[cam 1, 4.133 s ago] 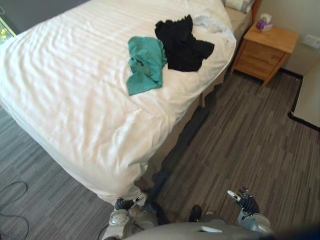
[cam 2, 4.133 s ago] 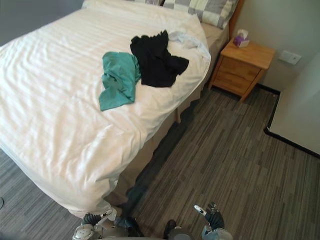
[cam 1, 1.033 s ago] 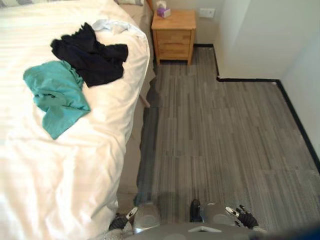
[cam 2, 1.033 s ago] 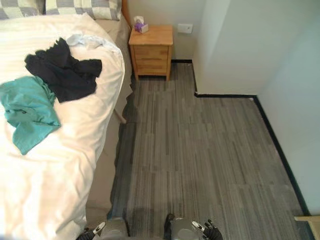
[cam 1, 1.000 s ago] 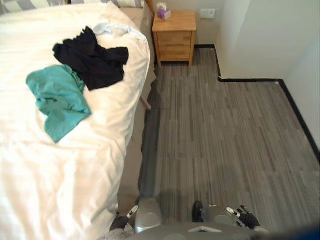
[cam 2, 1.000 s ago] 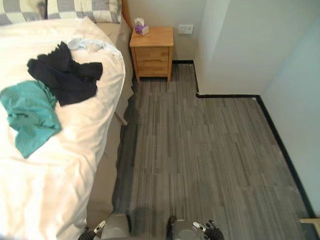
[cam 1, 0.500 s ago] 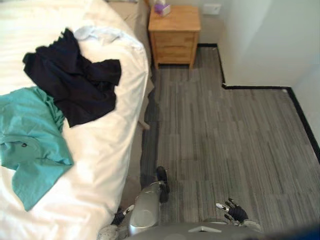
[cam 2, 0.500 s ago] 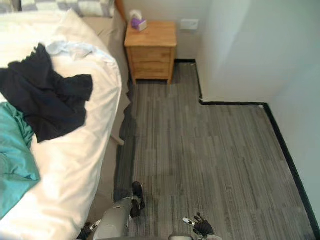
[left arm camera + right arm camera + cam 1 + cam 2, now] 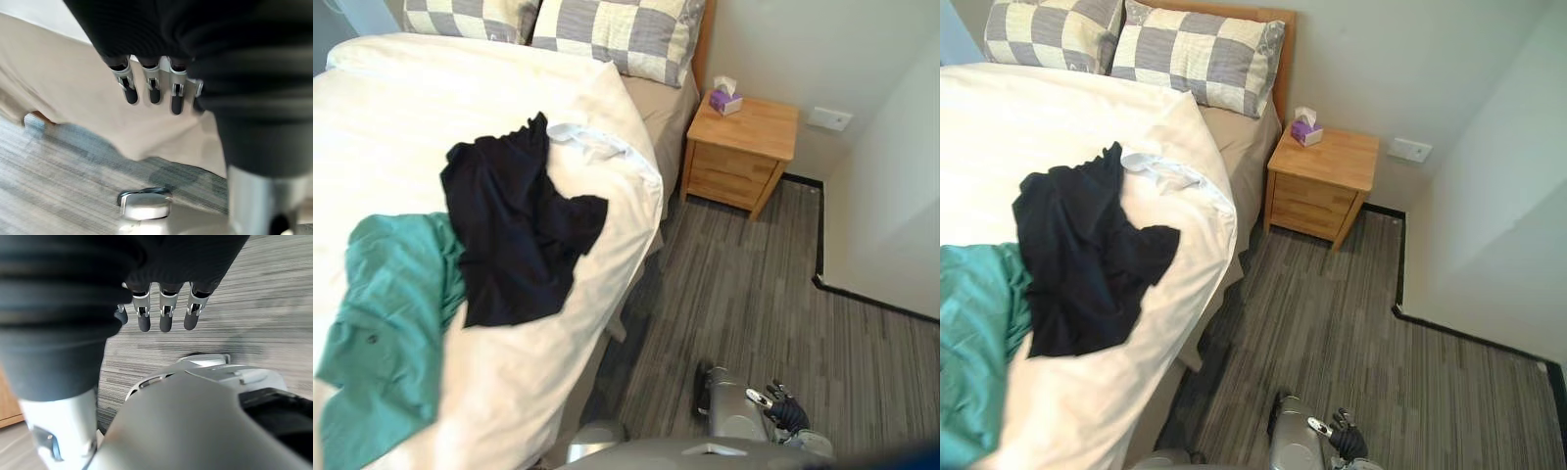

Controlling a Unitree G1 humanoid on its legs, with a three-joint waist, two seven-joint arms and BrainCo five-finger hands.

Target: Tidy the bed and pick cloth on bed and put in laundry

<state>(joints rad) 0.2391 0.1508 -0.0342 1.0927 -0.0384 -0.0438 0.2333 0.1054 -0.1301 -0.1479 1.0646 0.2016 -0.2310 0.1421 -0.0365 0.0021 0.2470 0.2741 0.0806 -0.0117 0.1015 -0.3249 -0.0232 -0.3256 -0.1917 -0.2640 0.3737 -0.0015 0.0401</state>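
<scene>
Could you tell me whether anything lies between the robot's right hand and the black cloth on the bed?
Nothing visible does. The black cloth lies uncovered on the white duvet near its edge; the right hand hangs open over the grey floor.

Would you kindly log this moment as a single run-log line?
stage: beside bed, nothing grasped | left robot hand: open, empty | right robot hand: open, empty | black cloth, teal cloth: lying on bed
</scene>
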